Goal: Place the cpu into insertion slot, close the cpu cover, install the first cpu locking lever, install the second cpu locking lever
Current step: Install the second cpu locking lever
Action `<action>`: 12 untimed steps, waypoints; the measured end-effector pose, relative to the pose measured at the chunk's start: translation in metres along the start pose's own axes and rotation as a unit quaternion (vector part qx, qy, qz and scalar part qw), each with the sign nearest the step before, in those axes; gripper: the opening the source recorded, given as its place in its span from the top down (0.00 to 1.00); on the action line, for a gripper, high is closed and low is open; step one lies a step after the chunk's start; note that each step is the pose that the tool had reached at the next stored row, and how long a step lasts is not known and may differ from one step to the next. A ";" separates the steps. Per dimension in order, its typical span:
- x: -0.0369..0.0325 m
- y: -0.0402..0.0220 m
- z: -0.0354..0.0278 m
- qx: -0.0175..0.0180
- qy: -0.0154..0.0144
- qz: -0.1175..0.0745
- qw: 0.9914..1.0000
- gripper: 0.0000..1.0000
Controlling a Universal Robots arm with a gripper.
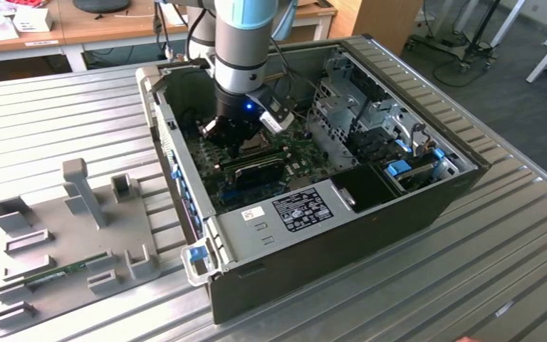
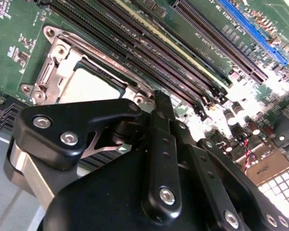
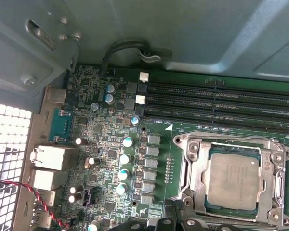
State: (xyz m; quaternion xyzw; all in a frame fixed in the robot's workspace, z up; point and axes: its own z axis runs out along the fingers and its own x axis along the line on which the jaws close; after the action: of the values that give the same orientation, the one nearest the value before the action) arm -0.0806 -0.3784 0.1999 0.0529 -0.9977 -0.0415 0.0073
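The pincer (image 1: 233,135) hangs low inside the open computer case (image 1: 464,178), its fingers (image 2: 159,120) clenched together on nothing. Just beneath its tips sits the cpu (image 3: 232,180) (silvery top showing), lying flat in the insertion slot (image 3: 192,168) with the cpu cover (image 3: 274,187) framing it on the green board (image 3: 106,144).

A ribbed metal table (image 1: 55,114) fills most of the room's middle, its long grooves catching soft, even light. Behind the table stands a wooden desk (image 1: 93,28) with white legs, and a wooden cabinet (image 1: 383,21) sits just beside that desk. Past the table's far corner, grey floor (image 1: 511,64) shows, crossed by dark cables and white furniture legs.
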 end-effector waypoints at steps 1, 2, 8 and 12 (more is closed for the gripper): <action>0.0000 0.0000 0.0003 0.000 0.000 0.000 1.000 0.89; 0.0001 0.0000 0.0006 -0.001 0.000 0.000 1.000 0.89; 0.0007 0.0000 0.0018 -0.003 0.000 0.000 1.000 0.89; 0.0012 0.0000 0.0024 -0.003 -0.001 0.000 1.000 0.89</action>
State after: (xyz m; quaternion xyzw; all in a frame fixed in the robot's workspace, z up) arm -0.0818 -0.3783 0.1975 0.0529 -0.9976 -0.0442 0.0069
